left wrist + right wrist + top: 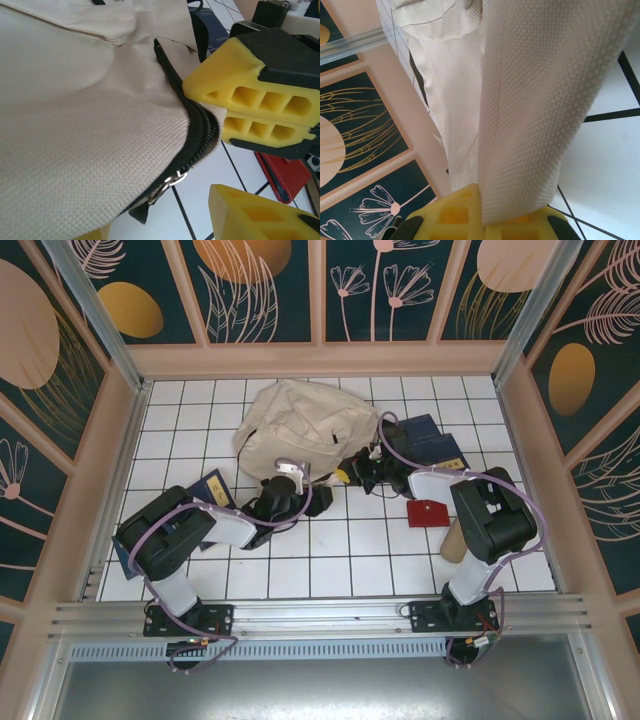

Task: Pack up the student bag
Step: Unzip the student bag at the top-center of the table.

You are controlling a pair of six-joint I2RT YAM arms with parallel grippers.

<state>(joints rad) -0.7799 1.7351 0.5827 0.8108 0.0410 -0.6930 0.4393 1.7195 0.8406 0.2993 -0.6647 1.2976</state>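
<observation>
One student bag (300,422) lay slumped at the counter's (330,552) far middle | your right gripper (481,212) held its beige edge by the zipper (199,131) | your left gripper (160,216) stood wide around that zippered corner.

The student bag (295,425) is seen in beige-cream canvas with a fine woven texture, edged by a black zipper (197,125) with a silver pull (170,182). The table (330,560) is covered in white tiles divided by dark grid lines. The walls (265,290) are painted dark teal with orange and peach discs and pale pink line-drawn plants, and are framed in peach-toned strips. The books (430,440) are coloured navy blue, and a pouch (428,512) is coloured red. Yellow fingers and black housings are shown on the right gripper (207,107) and the left gripper (160,220). The arms (170,535) are finished in black and white, with purple cables (440,468).
</observation>
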